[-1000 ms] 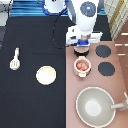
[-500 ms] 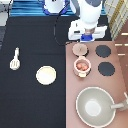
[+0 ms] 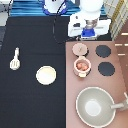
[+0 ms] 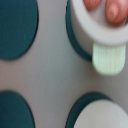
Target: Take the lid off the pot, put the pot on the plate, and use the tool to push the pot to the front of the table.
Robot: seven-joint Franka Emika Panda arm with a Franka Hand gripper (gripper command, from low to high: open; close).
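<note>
Lid (image 3: 80, 49) is already off and lies on the stove (image 3: 120, 85) near its corner at the exterior view's top left. Pot (image 3: 82, 65) sits open just beside it, along the stove's edge by the desk (image 3: 35, 105). Pincer (image 3: 90, 31) hangs above the stove's edge at the exterior view's top, apart from both; can't tell if it's wide or narrow. Plate (image 3: 46, 75) is mid-desk, and the tool (image 3: 15, 59) is near the desk's edge at the exterior view's left. Pot looks light, stiff and prob. slippery; the rim or a side tab (image 4: 109, 57) seems the best hold.
</note>
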